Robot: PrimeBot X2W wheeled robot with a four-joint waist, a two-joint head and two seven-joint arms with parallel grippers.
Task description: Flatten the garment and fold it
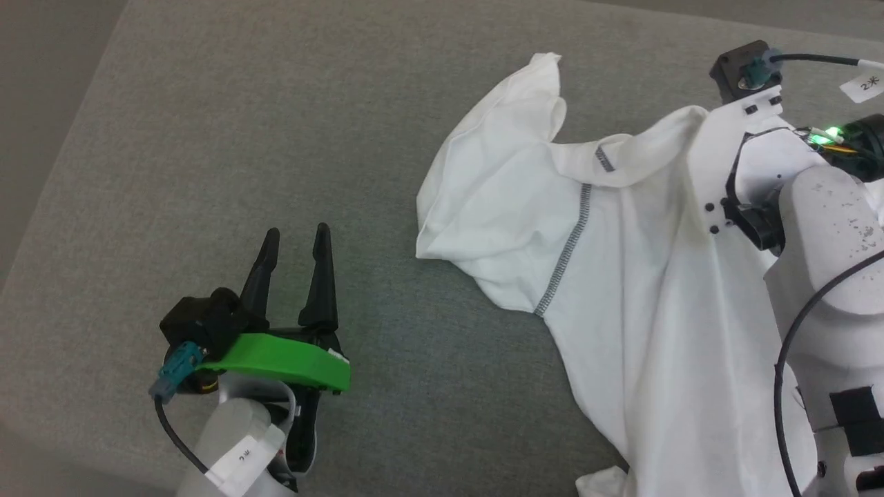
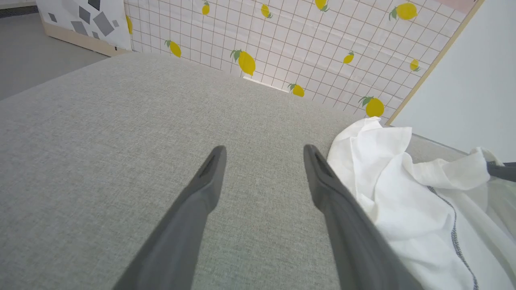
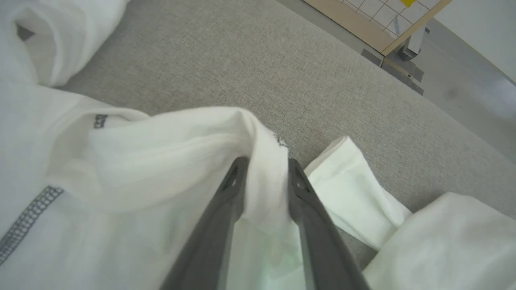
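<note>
The right gripper's (image 3: 267,163) two dark fingers (image 3: 217,225) rise from the bottom edge of the right wrist view. They stand close together, with a raised fold of the garment (image 3: 161,161) pinched between them. The grip sits at the top of that fold, beside a short run of dark grey stitching.

In the head view the right forearm (image 1: 829,228) enters from the right edge and angles toward the far edge of the grey upholstered surface (image 1: 276,124). Its wrist housing covers the fingers there. The garment (image 1: 621,290) hangs tented from that wrist, sloping down to the surface.

The garment occupies the right part of the surface. One crumpled white portion reaches toward the far edge. The body runs down to the near edge at the lower right. A dark grey seam (image 1: 570,252) runs diagonally across the cloth. A hemmed end (image 3: 350,189) lies flat on the surface just beside the right gripper's fingers.

The left gripper (image 1: 295,238) is near the near-left corner of the surface, well apart from the garment in the head view. Its fingers point toward the far edge. The jaws are spread wide and hold nothing. A green bracket (image 1: 276,359) sits at its wrist.

In the left wrist view the left gripper (image 2: 264,151) is over bare upholstery, with the garment (image 2: 403,193) bunched beside one finger. A lemon-print gridded panel (image 2: 302,40) stands beyond the far edge.
</note>
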